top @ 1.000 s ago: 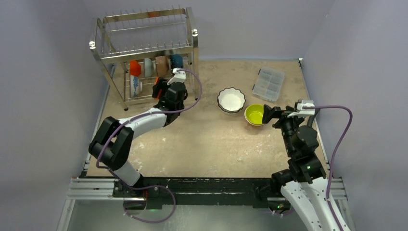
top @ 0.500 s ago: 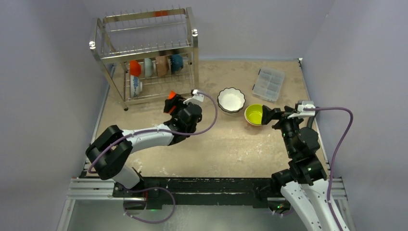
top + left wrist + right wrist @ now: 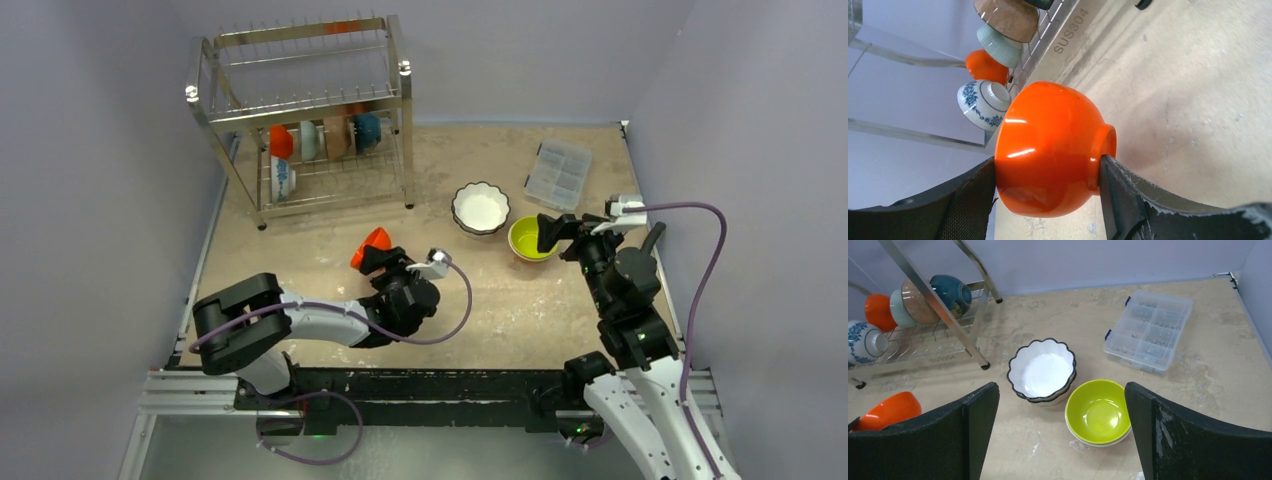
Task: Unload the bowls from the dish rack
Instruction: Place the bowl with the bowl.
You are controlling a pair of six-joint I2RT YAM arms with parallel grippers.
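— What sits farthest left?

— The rack (image 3: 300, 110), well beyond the left gripper (image 3: 1047, 165) and off to its left. Five bowls stand on edge on its lower tier. The blue-patterned bowl (image 3: 283, 180) is nearest that gripper. Behind it runs a row: the racked orange bowl (image 3: 281, 142), pale green bowl (image 3: 307, 140), tan bowl (image 3: 335, 136) and teal bowl (image 3: 366, 130).

— And the left gripper itself?

— It is clamped on the orange bowl (image 3: 370, 245), which lies on its side between the fingers. One finger presses at the rim, the other against the foot ring. The bowl clears the table (image 3: 480, 310).

— Further right?

— The white bowl (image 3: 1045, 371) stands upright on the table, ahead of the right gripper (image 3: 1062, 390) and slightly to its left. The green bowl (image 3: 1098, 412) is just beside it, also upright, and closer to that gripper, right in front of the fingers.

— Is the right gripper holding anything?

— No. Its fingers are spread wide with nothing between them. The box (image 3: 1148, 330) lies farther ahead of it, to its right, apart from both bowls.
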